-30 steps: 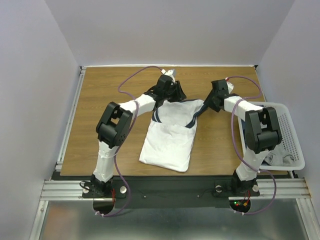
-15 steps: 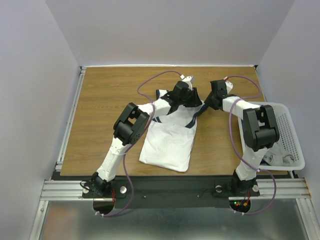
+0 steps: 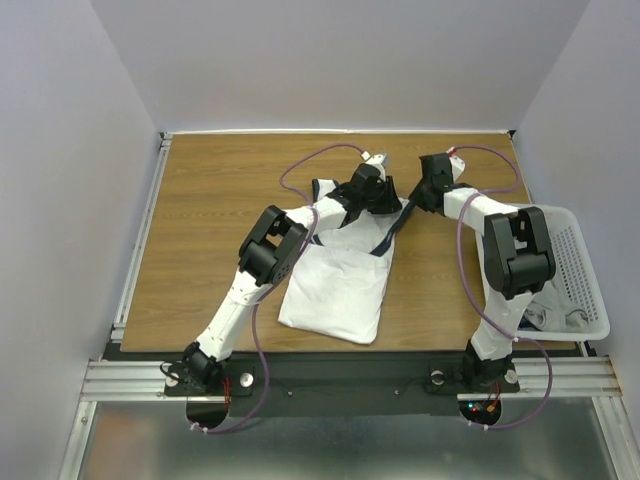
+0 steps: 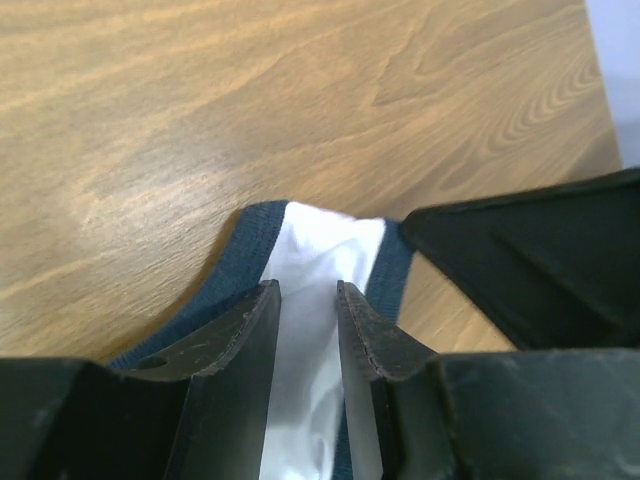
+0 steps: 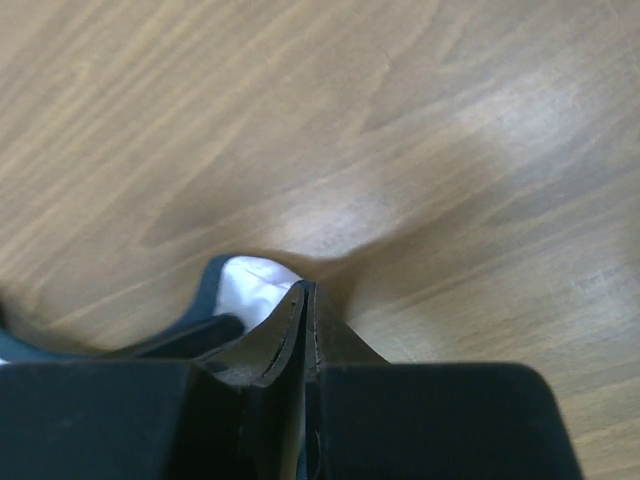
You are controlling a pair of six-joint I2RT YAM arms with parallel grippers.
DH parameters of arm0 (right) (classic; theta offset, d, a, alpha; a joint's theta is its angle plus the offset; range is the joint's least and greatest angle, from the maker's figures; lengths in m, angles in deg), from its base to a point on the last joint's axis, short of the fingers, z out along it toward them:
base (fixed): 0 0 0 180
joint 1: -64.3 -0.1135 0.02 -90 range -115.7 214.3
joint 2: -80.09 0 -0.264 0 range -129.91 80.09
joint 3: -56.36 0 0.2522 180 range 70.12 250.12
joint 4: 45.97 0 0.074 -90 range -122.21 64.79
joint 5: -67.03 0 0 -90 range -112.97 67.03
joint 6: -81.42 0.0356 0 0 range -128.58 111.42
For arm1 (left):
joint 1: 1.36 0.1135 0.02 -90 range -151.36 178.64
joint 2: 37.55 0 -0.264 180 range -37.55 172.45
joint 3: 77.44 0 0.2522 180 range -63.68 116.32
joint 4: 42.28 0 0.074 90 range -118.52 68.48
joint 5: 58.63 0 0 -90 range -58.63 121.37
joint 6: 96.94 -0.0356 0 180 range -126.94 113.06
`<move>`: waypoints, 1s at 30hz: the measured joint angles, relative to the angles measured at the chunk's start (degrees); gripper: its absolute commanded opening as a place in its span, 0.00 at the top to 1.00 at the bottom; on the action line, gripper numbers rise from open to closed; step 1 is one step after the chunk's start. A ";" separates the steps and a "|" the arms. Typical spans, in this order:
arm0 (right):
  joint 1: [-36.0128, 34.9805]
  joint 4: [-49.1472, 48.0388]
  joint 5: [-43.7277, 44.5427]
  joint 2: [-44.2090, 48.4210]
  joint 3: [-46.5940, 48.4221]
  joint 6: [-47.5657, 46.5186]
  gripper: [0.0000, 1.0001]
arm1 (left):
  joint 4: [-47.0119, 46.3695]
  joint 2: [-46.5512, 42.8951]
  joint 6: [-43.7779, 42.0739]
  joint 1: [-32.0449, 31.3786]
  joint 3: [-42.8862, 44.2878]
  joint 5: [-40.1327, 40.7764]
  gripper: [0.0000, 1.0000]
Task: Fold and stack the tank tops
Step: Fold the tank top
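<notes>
A white tank top point(image 3: 338, 285) lies spread on the bench point(image 3: 215, 200), the right hand point(image 5: 303, 290) pinching one shoulder strap and the left hand point(image 4: 308, 290) slightly spread astride the same one; nothing is stacked yet, and more cloth waits in the basket point(image 3: 592, 262).

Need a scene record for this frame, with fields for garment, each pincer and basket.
garment: white tank top with navy trim, lying on table, hem toward the arm bases
left pincer: jaws apart, astride a navy-edged strap at the top's far end
right pincer: jaws together, apparently pinching the same strap, which rises off the table
basket: white mesh, at the table's right edge, grey cloth inside
</notes>
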 measured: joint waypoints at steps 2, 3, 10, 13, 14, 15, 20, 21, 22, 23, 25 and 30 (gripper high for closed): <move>0.00 -0.02 -0.35 0.00 0.94 0.09 0.96 | 0.50 0.85 0.07 -0.13 0.63 -0.02 0.60; 0.00 -0.04 -0.44 0.00 1.29 0.13 0.96 | 0.48 1.16 0.07 -0.17 1.16 -0.09 0.60; -0.04 0.02 -3.04 -0.11 3.54 1.40 0.99 | 0.35 2.78 0.24 -0.48 3.39 -0.46 0.61; -0.07 0.02 -3.80 -1.18 5.22 1.88 0.99 | 0.11 2.93 0.33 -0.50 3.45 -0.50 0.61; -0.07 0.00 -3.98 -1.86 5.97 2.16 0.99 | 0.11 2.93 0.39 -0.48 3.45 -0.50 0.61; -0.07 0.00 -4.09 -2.36 6.34 2.34 0.99 | 0.11 2.93 0.42 -0.48 3.48 -0.52 0.60; -0.07 0.02 -4.31 -3.61 6.93 3.19 1.00 | -0.04 2.93 0.50 -0.48 3.48 -0.48 0.51; -0.07 0.02 -4.31 -3.67 6.93 3.34 1.00 | -0.33 2.93 0.63 -0.48 3.48 -0.48 0.51; -0.07 0.04 -4.28 -3.67 6.93 3.43 1.00 | -0.55 2.91 0.61 -0.44 3.48 -0.39 0.50; -0.07 0.00 -4.28 -3.67 6.93 3.52 1.00 | -0.79 2.91 0.70 -0.39 3.37 -0.28 0.49; -0.07 0.00 -4.26 -3.67 6.93 3.54 1.00 | -1.68 2.71 0.90 0.02 2.71 -0.26 0.49; -0.07 -0.02 -4.26 -3.67 6.93 3.74 1.00 | -2.69 0.37 1.62 1.18 -0.98 0.00 0.48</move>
